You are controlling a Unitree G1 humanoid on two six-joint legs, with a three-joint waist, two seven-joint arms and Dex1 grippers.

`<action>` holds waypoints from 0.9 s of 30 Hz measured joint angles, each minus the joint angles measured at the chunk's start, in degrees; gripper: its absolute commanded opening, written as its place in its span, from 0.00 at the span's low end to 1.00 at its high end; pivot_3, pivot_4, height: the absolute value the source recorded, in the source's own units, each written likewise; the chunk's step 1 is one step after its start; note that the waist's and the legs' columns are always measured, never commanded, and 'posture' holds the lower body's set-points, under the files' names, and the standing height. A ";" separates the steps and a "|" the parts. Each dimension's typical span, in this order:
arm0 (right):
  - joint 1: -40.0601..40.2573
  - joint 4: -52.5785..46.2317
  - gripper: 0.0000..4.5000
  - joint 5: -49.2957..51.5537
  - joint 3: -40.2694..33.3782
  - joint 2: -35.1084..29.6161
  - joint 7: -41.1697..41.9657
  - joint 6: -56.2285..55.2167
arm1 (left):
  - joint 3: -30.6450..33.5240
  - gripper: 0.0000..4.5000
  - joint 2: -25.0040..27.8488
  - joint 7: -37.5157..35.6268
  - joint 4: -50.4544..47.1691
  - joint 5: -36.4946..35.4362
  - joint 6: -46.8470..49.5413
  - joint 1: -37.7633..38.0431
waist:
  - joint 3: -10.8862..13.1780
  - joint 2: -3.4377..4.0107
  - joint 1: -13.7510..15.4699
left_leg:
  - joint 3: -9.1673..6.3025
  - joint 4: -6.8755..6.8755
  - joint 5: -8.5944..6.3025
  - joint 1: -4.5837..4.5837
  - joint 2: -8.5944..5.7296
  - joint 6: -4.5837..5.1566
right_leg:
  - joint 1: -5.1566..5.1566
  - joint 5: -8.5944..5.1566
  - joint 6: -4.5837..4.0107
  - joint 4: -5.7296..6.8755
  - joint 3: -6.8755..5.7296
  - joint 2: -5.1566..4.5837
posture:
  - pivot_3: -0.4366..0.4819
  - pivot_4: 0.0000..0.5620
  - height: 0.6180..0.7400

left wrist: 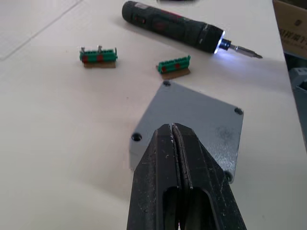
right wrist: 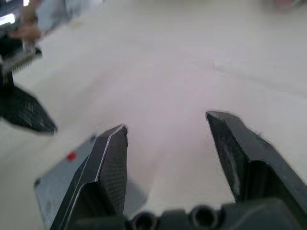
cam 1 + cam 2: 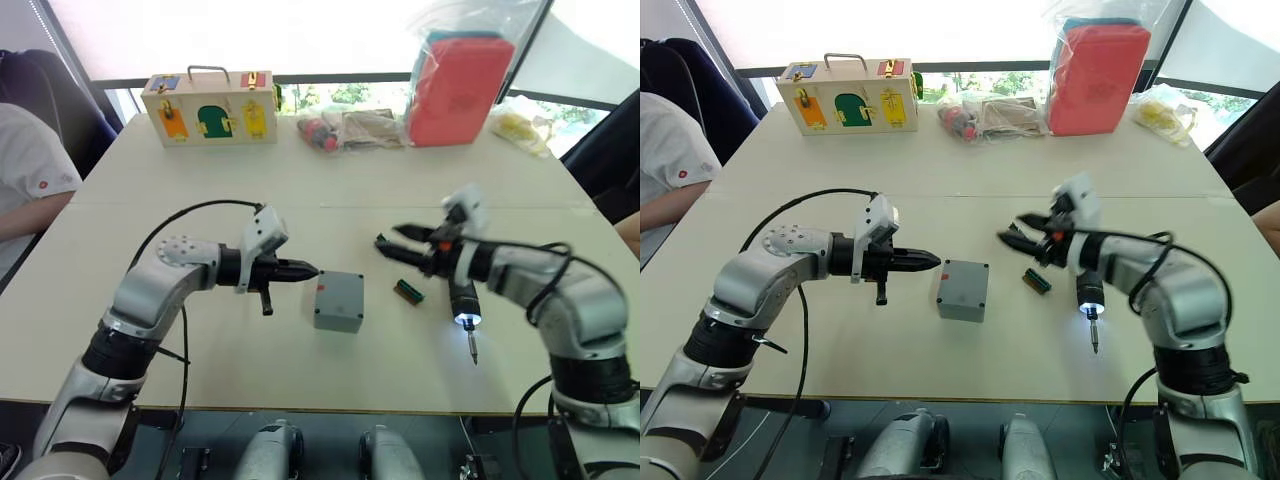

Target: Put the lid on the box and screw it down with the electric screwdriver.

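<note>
My left hand [image 3: 928,263] is clenched on nothing, fingers [image 1: 178,158] pressed flat together, tips just short of the box's near side. The box [image 3: 337,301] sits on the worktop [image 3: 300,210] directly ahead of that hand, with the lid [image 1: 192,120] already on top; corner screw holes are visible in the left wrist view.

My right hand [image 3: 1025,236] is released, fingers [image 2: 110,163] spread apart and holding nothing, pointing back toward the box from its far side. The electric screwdriver [image 3: 463,303] lies on the worktop just beneath my right forearm, white tip light on, bit pointing toward me. One green bit holder [image 3: 408,291] lies between the box and the screwdriver; a second green bit holder [image 1: 98,56] lies near it.

Well beyond both hands, at the worktop's far edge: a wooden latch box [image 3: 210,106] on my left side, a bagged red case [image 3: 458,88] on my right, small bags between them. A person's white sleeve [image 3: 30,170] is at far left.
</note>
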 measured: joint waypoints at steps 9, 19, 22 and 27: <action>-7.61 14.47 0.98 4.62 7.49 -21.82 1.29 27.32 | -7.20 0.00 -3.51 -4.67 -1.07 2.64 -6.72 -5.30 | -0.02 -0.03 -0.62 | 0.05 -0.15 -0.02 0.00 0.02 0.02 | -0.03 -0.10 -0.20 -0.14 0.06 -0.13 | 0.48 0.27 1.00; -9.66 23.57 0.98 8.95 19.32 -22.13 -2.32 27.42 | -9.29 0.00 -5.23 -3.77 -2.72 5.63 -8.93 -4.60 | -0.02 -0.02 -1.45 | 0.05 -0.14 -0.03 -0.02 0.02 0.04 | -0.04 -0.01 -0.03 -0.14 0.05 -0.10 | 0.48 0.27 1.00; -12.22 25.90 0.98 8.38 22.10 -20.44 -2.76 27.42 | -9.40 0.00 -5.33 -3.36 -3.33 6.07 -8.81 -3.01 | -0.02 -0.01 -1.50 | 0.05 -0.14 -0.02 -0.02 0.03 0.04 | -0.05 -0.01 -0.03 -0.14 0.05 -0.08 | 0.48 0.27 1.00; -15.85 29.46 0.98 7.21 26.44 -16.12 -3.18 27.43 | -9.25 0.00 -5.00 -2.10 -5.26 6.14 -8.12 -0.90 | -0.02 -0.01 -1.23 | 0.05 -0.14 -0.02 -0.04 0.02 0.04 | -0.05 -0.01 -0.03 -0.14 0.05 -0.09 | 0.48 0.27 1.00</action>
